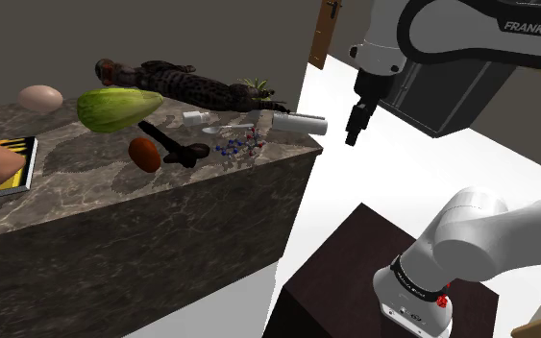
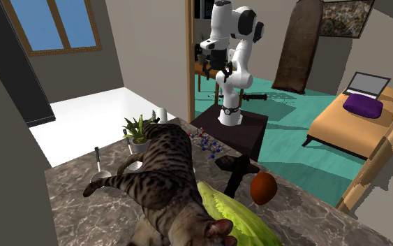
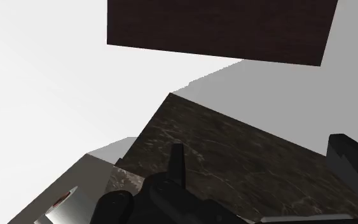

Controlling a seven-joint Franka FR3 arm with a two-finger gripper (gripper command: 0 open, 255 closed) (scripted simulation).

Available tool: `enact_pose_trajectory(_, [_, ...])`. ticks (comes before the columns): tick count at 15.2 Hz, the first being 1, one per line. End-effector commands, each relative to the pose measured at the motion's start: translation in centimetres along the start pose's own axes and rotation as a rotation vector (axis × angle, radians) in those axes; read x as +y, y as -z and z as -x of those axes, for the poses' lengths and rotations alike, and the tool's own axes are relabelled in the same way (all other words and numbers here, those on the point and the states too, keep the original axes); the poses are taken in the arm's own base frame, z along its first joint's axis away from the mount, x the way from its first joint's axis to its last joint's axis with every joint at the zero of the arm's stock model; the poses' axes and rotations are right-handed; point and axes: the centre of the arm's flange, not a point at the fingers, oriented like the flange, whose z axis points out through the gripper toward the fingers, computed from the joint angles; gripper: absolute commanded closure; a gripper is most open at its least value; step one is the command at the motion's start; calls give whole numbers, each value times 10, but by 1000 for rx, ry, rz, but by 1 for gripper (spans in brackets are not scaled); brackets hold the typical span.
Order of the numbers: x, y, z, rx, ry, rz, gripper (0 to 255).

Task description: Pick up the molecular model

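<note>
Plainly the model is a light, spindly cluster of small balls on thin rods, lying near the counter's corner, close to a white cylinder; I judge it fragile and apt to snag or slip. The tool hangs off the counter's edge, apart from it, fingers spread with nothing between. Best to close gently across the cluster's dense middle, not on one outlying rod.

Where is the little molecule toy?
In the shoulder view, the molecular model sits near the marble counter's right end, between the black tool and white cylinder.
</note>
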Motion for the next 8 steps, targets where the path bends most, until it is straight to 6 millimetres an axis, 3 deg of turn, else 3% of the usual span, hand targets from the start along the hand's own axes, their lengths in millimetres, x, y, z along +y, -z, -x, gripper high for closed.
enact_pose_trajectory(1, [0, 0, 0, 0, 0, 0, 0])
enact_pose_trajectory(8, [-8, -34, -73, 78, -64, -44, 0])
